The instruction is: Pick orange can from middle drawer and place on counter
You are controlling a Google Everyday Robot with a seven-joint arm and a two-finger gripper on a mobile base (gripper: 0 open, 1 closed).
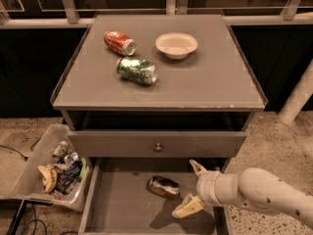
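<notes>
The orange can [163, 186], dented and dark orange-brown, lies on its side on the bare bottom of the open middle drawer [120, 207]. My gripper [191, 189] is just right of the can, low over the drawer, with its two cream fingers spread open and empty. One fingertip [196, 167] is behind the can's right end and the other [183, 210] is in front of it. The counter [205, 82] is the grey cabinet top above.
On the counter lie a red can [119, 42], a green can [137, 70] and a white bowl [176, 44]. A closed drawer front with a round knob [158, 147] sits above the open drawer. A clear bin of scraps [54, 168] stands on the floor at the left.
</notes>
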